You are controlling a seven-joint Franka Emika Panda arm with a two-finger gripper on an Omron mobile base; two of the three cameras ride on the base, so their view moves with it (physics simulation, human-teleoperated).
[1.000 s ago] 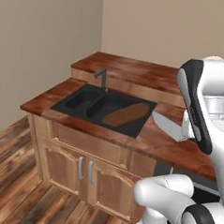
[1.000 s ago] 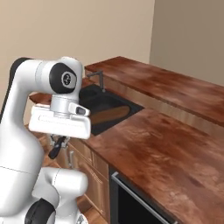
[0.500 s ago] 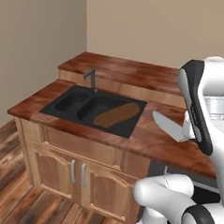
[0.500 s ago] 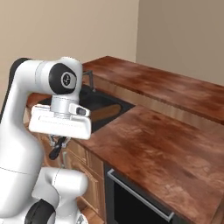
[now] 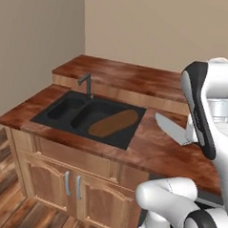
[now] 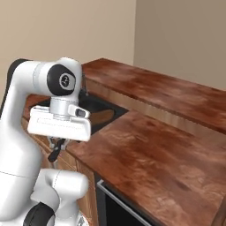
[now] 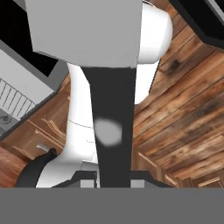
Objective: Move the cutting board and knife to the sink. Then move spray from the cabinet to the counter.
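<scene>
No readable writing or brand marks anywhere in these views.

The two-finger gripper is sitting clamped tight on the chef's knife w/ black handle and broad silver blade. In the hand view the black handle is running straight up from betw. the fingertips, w/ the pale blade beyond it. In the left base view the silver blade is sticking out from behind the white arm, pointing left, hanging above the long dark reddish-brown wood-grain countertop, just right of the sink. In the right base view the knife's dark handle end is poking down below the white hand.

The flat dark-brown oblong wooden cutting board is lying inside the black double-basin sink, in the right basin, angled, its upper end leaning toward the basin's far right corner. A dark faucet is standing behind the sink.

Light wood lower cabinet doors w/ small curved handles are sitting under the sink.
</scene>
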